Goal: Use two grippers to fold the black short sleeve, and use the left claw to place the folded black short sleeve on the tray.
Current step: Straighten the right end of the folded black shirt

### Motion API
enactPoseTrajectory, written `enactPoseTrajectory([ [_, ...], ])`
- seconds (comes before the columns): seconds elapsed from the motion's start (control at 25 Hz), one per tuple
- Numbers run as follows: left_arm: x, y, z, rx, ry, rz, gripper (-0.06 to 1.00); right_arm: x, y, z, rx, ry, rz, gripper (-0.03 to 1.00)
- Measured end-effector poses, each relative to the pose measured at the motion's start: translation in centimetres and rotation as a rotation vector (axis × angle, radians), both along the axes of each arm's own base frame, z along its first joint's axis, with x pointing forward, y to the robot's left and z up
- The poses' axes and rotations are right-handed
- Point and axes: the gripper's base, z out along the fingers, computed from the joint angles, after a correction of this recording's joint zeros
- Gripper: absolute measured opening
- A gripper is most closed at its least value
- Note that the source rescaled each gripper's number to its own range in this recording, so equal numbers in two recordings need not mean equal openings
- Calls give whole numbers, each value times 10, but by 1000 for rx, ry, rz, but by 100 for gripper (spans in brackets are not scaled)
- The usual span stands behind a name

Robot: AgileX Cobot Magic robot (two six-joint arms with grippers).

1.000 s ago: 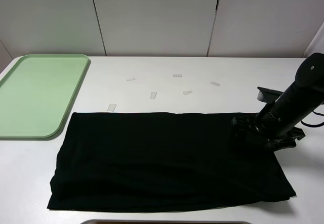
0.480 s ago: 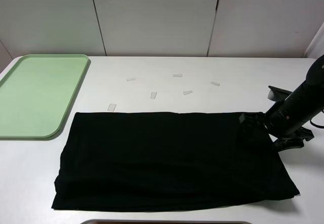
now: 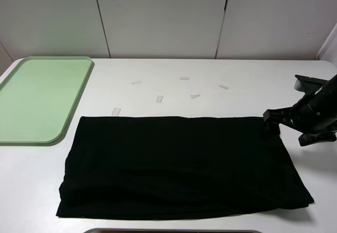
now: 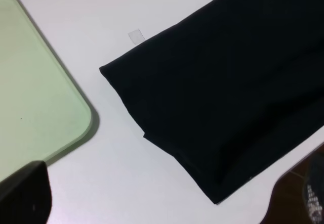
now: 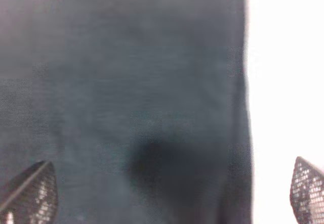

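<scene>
Our black right claw, jaws spread empty, hovers over the edge of the soft black cloth T-shirt. Another fold looks due.

There is one black shirt, one green tray and one white table. Six small tape strips can be counted on the table. The high view shows one gripper, with two jaws.
</scene>
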Motion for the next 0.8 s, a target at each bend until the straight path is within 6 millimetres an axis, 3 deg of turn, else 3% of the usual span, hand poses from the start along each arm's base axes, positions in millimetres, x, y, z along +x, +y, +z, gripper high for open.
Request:
enactPoseTrajectory([
  [0.32, 0, 0, 0, 0, 0, 0, 100, -1, -5, -10, -1, 48, -19, 100],
  [0.56, 0, 0, 0, 0, 0, 0, 100, 1, -4, -29, 19, 104, -42, 100],
  [0.8, 0, 0, 0, 0, 0, 0, 100, 3, 8, -33, 48, 97, -14, 100],
])
